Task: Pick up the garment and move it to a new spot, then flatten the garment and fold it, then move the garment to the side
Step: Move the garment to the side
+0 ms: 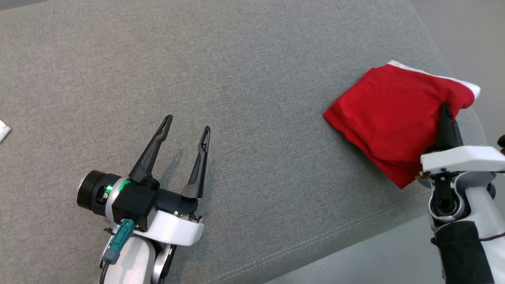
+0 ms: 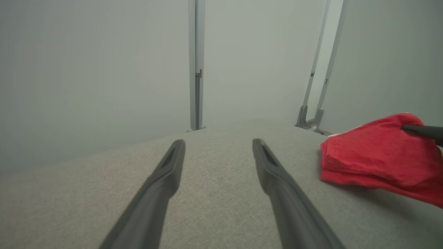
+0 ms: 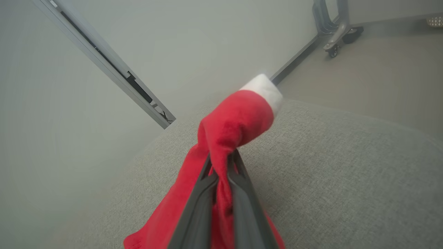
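Left jaws nearest me: spread wide, empty, above the grey cushion (image 1: 252, 79). Right jaws: pinched nearly together on a bunched fold of the red garment (image 1: 390, 118); I see cloth squeezed between them. Garment is white-trimmed and folded. It lies well to the right of the left jaws, by the cushion's right edge, bunched up at the grip.

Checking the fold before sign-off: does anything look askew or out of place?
The red garment is untidy: the right gripper is shut on one corner, bunching it up off the grey cushion, and white trim pokes out along the far edge. It lies close to the cushion's right edge.
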You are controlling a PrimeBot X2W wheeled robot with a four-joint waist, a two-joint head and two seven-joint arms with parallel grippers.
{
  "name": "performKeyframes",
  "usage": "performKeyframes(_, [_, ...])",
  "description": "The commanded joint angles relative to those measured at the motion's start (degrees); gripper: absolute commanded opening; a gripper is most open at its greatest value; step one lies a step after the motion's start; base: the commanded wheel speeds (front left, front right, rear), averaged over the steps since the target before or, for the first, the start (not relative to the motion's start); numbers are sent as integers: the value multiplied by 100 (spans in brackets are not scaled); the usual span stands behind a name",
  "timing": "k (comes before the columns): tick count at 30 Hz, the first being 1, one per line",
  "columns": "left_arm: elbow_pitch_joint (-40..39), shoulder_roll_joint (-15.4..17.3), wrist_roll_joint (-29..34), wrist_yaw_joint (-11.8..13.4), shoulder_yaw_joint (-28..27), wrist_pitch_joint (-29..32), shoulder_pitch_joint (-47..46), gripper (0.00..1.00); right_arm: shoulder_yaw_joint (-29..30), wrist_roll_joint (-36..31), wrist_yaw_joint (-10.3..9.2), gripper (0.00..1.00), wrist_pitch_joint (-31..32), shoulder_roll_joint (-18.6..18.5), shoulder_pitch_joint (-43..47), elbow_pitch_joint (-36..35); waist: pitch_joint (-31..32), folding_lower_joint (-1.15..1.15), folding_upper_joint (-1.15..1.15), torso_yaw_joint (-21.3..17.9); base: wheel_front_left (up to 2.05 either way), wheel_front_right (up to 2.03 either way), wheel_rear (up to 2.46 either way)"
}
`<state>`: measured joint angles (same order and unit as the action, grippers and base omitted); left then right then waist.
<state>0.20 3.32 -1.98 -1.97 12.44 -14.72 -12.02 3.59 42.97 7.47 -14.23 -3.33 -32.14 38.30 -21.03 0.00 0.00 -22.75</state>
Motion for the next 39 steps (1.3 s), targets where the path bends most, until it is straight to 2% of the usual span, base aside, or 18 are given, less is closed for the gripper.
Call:
performKeyframes(1, [-115, 41, 69, -3, -150, -28, -186, 100, -64, 226, 2, 0, -76, -2, -87, -225, -17, 0, 0, 12, 0, 0, 0])
performKeyframes(4, [-92, 68, 58, -2, -175, -28, -182, 100, -39, 1023, 2, 0, -76, 35, -433, -655, -128, 0, 0, 87, 0, 0, 0])
performKeyframes(9, [-133, 143, 98, 0, -187, -28, -186, 100, 168, 1576, 2, 0, -76, 43, -1076, -987, -331, 0, 0, 242, 0, 0, 0])
performKeyframes(13, [-190, 191, 127, -26, -159, -28, -273, 100, 443, 1379, 2, 0, -76, 44, -1803, -750, -582, 0, 0, 418, 0, 0, 0])
performKeyframes(20, [-298, 229, 225, -87, 11, -28, -563, 100, 1120, 858, 2, 0, -76, 41, -3296, 301, -1134, 0, 0, 909, 0, 0, 0])
performKeyframes(25, [-317, 233, 261, -119, 146, -28, -718, 100, 1276, 858, 2, 0, -76, -144, -4017, 373, -1413, 0, 0, 1315, 0, 0, 0])
performKeyframes(31, [-381, 279, 275, -132, 226, -28, -811, 100, 1598, 644, 2, 0, -76, -546, -4120, 660, -1710, 0, 0, 1537, 0, 0, 0])
performKeyframes(35, [-412, 351, 298, -119, 239, -28, -810, 100, 1894, 471, 2, 0, -77, -711, -3920, 1180, -1848, 0, 0, 1458, 0, 0, 0])
performKeyframes(39, [-333, 405, 266, -115, 232, -28, -801, 100, 1869, 204, 2, 0, -77, -763, -3668, 1531, -1864, 0, 0, 1289, 0, 0, 0])
